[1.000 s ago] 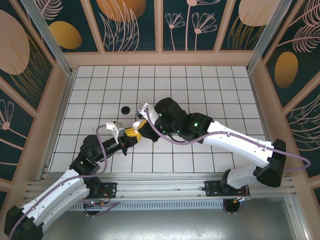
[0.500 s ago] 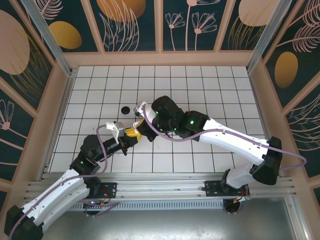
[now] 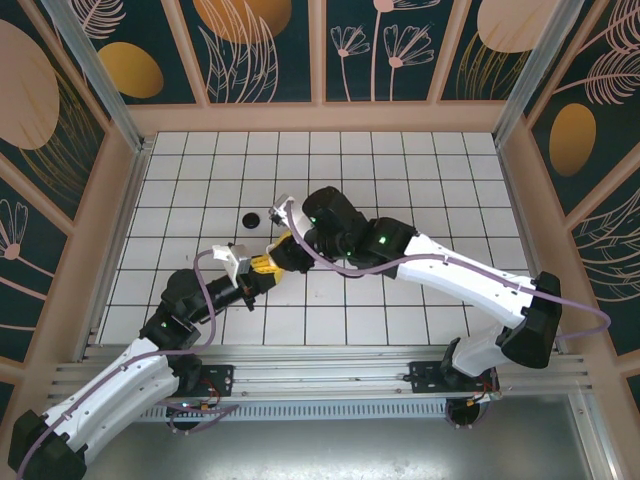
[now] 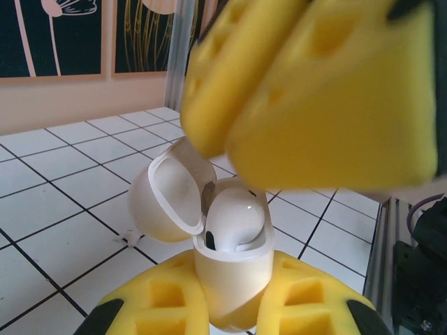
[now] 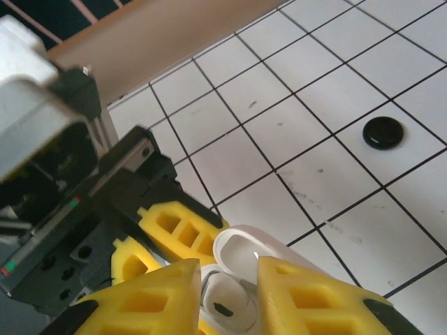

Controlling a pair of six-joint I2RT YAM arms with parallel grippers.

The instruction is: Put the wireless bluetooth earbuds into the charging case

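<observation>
White earbud: sitting partly seated in open charging case, lid tipping back. Probably light and glossy, slipping easily; take hold gently across rounded head.
Left gripper: clamping case body.
Right gripper: hovering just above, jaws standing parted, pinching nothing.
Stem hiding inside well.
Black round piece: lying well apart on table, identity unclear.

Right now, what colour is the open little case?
The charging case is white; the left wrist view shows it best.
</observation>
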